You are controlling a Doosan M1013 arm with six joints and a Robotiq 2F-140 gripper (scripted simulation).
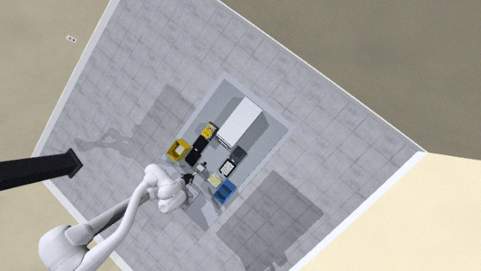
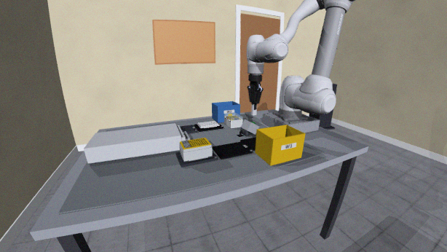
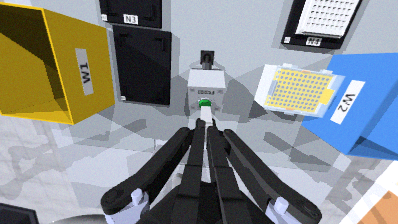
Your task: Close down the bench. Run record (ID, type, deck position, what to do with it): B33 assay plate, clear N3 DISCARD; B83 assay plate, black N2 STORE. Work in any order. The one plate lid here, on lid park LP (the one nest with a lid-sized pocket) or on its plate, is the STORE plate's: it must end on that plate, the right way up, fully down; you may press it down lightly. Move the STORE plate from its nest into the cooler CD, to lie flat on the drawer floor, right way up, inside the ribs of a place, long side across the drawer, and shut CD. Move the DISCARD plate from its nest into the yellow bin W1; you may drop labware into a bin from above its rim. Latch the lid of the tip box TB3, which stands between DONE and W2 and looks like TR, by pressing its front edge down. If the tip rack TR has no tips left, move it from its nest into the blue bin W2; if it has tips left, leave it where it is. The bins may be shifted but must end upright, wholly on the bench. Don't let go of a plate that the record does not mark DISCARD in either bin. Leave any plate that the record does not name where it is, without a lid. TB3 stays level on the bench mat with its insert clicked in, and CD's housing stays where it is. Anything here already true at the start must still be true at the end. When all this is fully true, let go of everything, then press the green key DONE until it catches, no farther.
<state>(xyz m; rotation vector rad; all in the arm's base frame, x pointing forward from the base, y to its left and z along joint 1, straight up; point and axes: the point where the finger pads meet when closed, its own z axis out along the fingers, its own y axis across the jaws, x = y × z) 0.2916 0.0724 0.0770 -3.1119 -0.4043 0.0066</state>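
My gripper (image 3: 205,113) is shut and empty, with its tips pointing down just above the green key DONE (image 3: 204,103) on its small white box (image 3: 206,87). It also shows in the side view (image 2: 254,106) and from above (image 1: 190,178). The yellow bin W1 (image 3: 50,65) stands to the left, and from above a pale plate shows inside it (image 1: 180,149). The tip box TB3 (image 3: 300,90), with yellow tips under a clear lid, stands right of DONE. The blue bin W2 (image 3: 357,105) is beyond it. Two black nests (image 3: 141,65) near the N3 label (image 3: 131,19) look empty. The cooler CD (image 2: 132,142) looks shut.
The tip rack TR (image 2: 195,147), with a yellow top, sits in front of the cooler. A white gridded plate or lid (image 3: 327,17) rests on a black nest at the far right. The arm's base (image 2: 309,96) stands behind the bench.
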